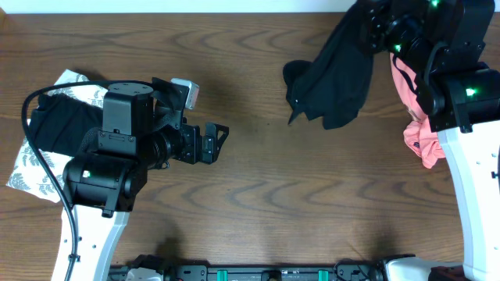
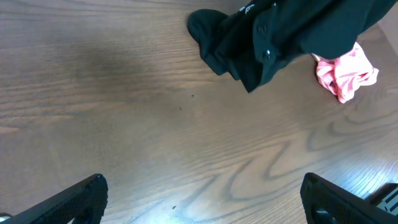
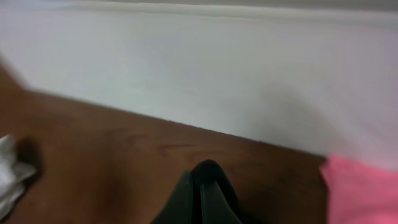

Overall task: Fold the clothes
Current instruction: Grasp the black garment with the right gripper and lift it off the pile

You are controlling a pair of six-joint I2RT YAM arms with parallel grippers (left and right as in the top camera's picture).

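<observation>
At far right | right claw (image 1: 380,23) grips black shirt (image 1: 336,78) | left claw (image 1: 219,140) wide

Beneath the left pincer (image 1: 212,143) I see a brown wooden table (image 1: 258,195) with wide swirling grain. Back from that pincer, along the table's near edge, runs a black rail (image 1: 266,273) with green clips (image 1: 222,274). My right wrist camera shows a white wall (image 3: 186,62) past the table's edge.

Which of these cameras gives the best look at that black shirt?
The overhead view: the black shirt shows nearly whole, hanging beside the pink garment. The left wrist view catches only its lower folds and buttons; the right wrist view, just a blurred dark fold at the bottom edge.
</observation>
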